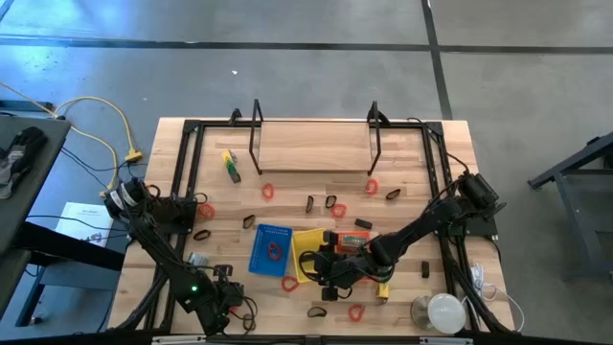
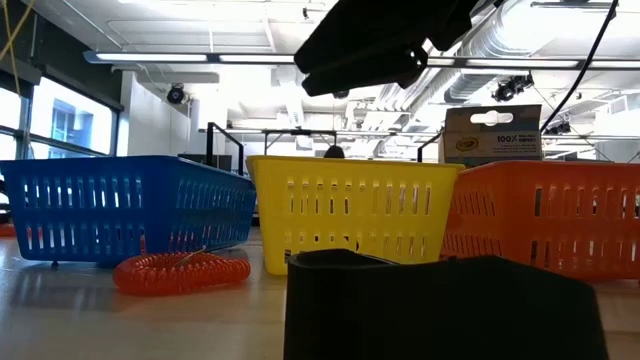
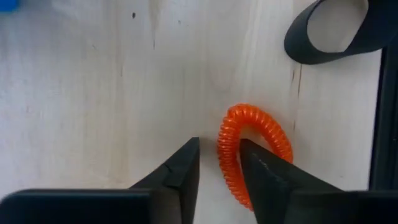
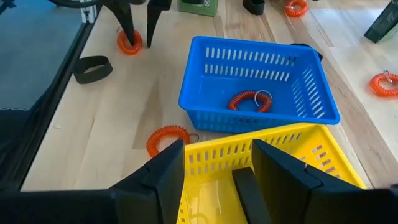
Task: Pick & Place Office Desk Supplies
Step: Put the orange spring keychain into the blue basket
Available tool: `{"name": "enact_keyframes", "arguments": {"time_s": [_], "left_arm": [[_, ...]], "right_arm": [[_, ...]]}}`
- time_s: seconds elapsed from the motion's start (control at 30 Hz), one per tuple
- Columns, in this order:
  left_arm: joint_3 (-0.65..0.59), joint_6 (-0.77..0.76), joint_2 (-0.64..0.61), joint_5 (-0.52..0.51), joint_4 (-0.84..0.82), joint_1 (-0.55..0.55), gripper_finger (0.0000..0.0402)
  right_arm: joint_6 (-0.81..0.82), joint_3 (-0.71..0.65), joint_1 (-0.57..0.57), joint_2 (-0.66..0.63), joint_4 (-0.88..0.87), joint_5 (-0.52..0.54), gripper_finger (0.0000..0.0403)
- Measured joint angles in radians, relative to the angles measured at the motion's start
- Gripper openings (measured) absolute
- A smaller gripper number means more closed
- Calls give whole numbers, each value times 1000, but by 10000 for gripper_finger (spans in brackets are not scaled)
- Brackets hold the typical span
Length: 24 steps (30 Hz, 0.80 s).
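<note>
L gripper (image 3: 219, 177) working near front-left corner of table (image 1: 316, 153), jaws apart, straddling red coil (image 3: 252, 149), not yet clamping. R gripper (image 4: 217, 171) hovering, jaws apart, over yellow tray (image 4: 273, 155). Next: pinching, lifting.

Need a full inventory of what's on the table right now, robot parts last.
table: one, light wood.
trays: three, side by side at the near middle; blue tray, yellow tray, orange tray.
red coil loops: at least six, scattered; one in the blue tray, one beside it, one at the left gripper.
black loops and clips: about eight, mostly mid-table.
yellow or green pieces: at least two, far left and near right.
round white object: one, near right corner.
wire stand: one, black, far edge.
left gripper: near left, open, fingers astride a strand of the loop.
right gripper: above the yellow tray.
</note>
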Motion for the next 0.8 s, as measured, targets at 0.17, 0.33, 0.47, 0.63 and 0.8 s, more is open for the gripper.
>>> {"name": "enact_keyframes", "arguments": {"time_s": [0.17, 0.33, 0.47, 0.63, 0.8], "left_arm": [[-1, 0, 1, -3, -10, 1, 28], [0, 2, 0, 3, -3, 1, 11], [15, 2, -6, 8, -18, 1, 10], [37, 6, -56, 13, -16, -3, 8], [51, 47, -137, -72, -19, -1, 8]], "right_arm": [[0, 0, 0, 0, 0, 0, 174], [0, 0, 0, 0, -1, 0, 174], [-1, 0, 0, 0, -1, 0, 174], [-1, 0, 0, 0, -1, 0, 174], [0, 0, 0, 0, 11, 0, 174]]}}
